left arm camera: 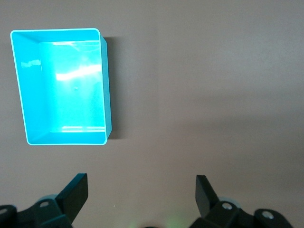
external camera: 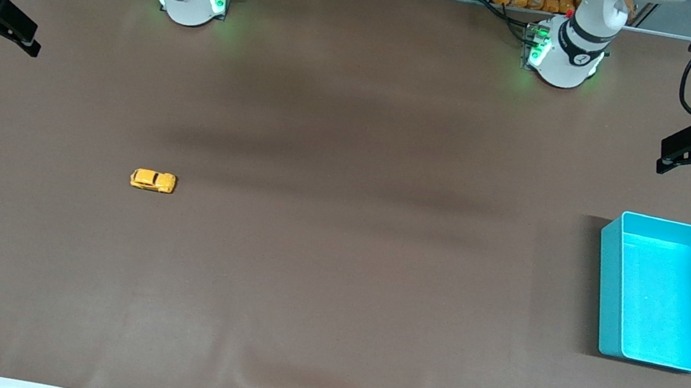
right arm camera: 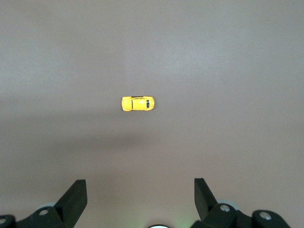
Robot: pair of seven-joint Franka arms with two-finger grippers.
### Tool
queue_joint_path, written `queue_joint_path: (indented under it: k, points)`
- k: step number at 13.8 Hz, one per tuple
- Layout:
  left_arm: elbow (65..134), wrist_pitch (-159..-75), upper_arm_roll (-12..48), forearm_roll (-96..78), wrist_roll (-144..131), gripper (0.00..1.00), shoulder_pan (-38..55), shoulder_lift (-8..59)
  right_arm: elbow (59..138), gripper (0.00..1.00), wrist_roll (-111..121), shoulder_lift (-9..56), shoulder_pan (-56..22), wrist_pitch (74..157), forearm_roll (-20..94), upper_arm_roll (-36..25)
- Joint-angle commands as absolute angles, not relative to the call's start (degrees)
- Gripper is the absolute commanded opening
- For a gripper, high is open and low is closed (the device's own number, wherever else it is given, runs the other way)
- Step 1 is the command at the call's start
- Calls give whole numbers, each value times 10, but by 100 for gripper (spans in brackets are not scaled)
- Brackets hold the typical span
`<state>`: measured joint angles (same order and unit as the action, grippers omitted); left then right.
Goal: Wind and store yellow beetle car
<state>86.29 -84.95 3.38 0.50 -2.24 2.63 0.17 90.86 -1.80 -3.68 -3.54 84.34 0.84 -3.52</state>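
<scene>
Both arms have white rounded shells w/ black rings at the joints, and each base glows green at its sides. Black cables run from the frame to the left arm's wrist. The left hand (external camera: 668, 157) is black, on a white and grey wrist. The right hand (external camera: 24, 39) is black too. Fingers (left arm camera: 76, 192) are dark wedge shapes w/ round screw heads near the mounts.

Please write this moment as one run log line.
yellow beetle car: on table, untouched | teal bin: empty | left gripper: open, waiting | right gripper: open, waiting
</scene>
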Motion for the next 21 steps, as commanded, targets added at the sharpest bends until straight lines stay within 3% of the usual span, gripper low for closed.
queue_joint_path:
  k: [1,13,21]
  points:
    - [860,-845,40,0,-18,100,18,-10,912,100,-23,-47,-34,845,6,-33]
    - [860,-845,36,-3,-17,100,18,-8,902,100,-19,-18,-61,843,8,-31]
    - [860,-845,35,-2,-19,100,19,-7,923,100,120,14,-195,881,8,-31]
